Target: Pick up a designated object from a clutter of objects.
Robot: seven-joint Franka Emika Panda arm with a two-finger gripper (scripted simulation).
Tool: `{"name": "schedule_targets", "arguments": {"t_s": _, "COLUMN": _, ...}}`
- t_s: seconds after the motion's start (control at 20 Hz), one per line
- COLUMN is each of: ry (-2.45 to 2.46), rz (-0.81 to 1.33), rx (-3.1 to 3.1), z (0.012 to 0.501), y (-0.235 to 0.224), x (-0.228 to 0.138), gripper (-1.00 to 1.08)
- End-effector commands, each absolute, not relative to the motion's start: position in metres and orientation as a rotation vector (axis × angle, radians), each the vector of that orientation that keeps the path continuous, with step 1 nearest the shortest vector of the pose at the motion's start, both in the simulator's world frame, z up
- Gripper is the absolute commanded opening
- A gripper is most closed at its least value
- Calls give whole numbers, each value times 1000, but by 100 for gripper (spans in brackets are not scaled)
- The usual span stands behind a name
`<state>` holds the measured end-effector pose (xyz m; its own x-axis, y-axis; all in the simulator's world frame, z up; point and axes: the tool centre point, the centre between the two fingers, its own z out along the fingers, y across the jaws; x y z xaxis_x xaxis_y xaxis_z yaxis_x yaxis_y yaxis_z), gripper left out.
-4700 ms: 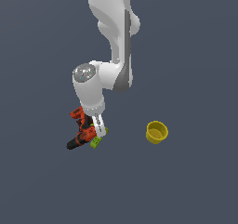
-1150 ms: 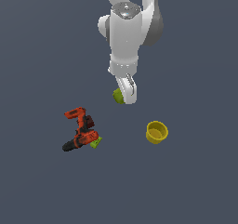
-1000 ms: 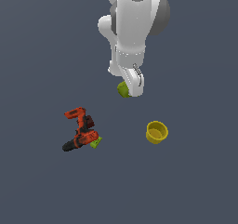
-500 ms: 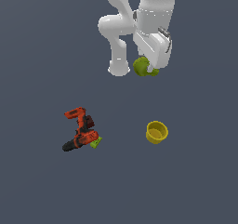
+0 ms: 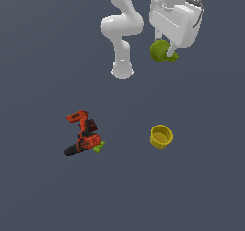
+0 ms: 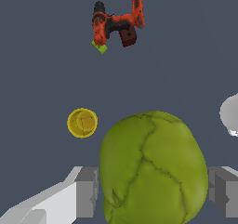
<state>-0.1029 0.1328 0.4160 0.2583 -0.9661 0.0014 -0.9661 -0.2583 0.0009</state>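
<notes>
Olive-green pear-like object: clamped between the fingers of the gripper, raised high above the floor, well apart from the yellow cup. Power drill: lying far from the cup, a small lime-green piece touching it.

Arm is raised high above the floor, wrist turned downward. Gripper is closed on the olive-green pear-like object, both fingers pressed against its sides in the wrist view.
</notes>
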Motion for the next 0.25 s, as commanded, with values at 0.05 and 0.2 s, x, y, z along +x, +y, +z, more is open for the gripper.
{"name": "schedule_targets", "arguments": {"t_s": 0.05, "ry": -1914, "rz": 0, "rx": 2491, "z": 426, "y": 139, "x": -105, "gripper": -100}}
{"name": "schedule_targets", "arguments": {"t_s": 0.2, "ry": -1914, "rz": 0, "rx": 2491, "z": 428, "y": 141, "x": -105, "gripper": -100}}
